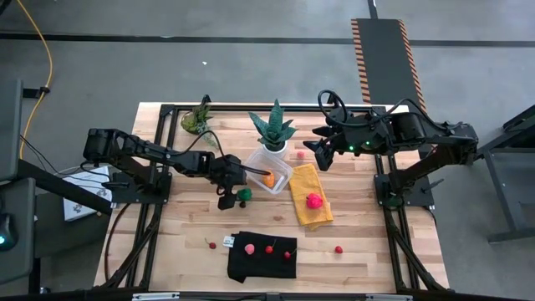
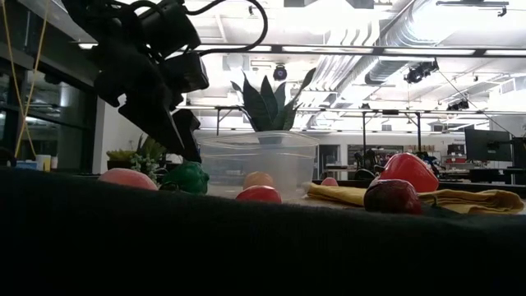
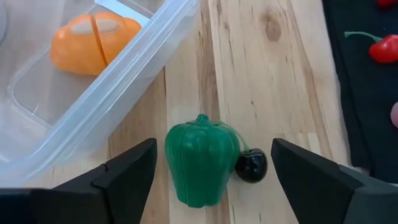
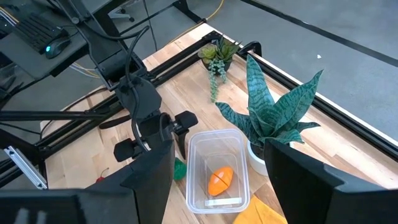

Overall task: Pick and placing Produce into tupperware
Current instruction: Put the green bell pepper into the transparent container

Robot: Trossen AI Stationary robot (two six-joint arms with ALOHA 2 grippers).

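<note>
Green plastic toy pepper (image 3: 200, 160) lies on the wooden table beside the clear plastic tupperware box (image 1: 269, 171), a small dark berry (image 3: 251, 165) touching it. The left gripper (image 3: 211, 171) hovers wide open astride it, empty, apparently lining up a grasp. The right gripper (image 4: 217, 180) waits spread and empty to the right of the spiky potted plant (image 1: 274, 130).

Light wood plank table (image 1: 167, 242) with a black frame, pretty cluttered: a clear tupperware (image 1: 268, 170), a green pepper (image 1: 244, 195) with a tiny dark fruit (image 3: 251, 166) touching it, and two potted plants (image 1: 273, 128) along the far edge. There's also a yellow cloth (image 1: 311, 194), a black cloth (image 1: 262, 255), plus a loose red berry (image 1: 338, 249) and a cherry (image 1: 212, 245) sitting right on the wood.
</note>
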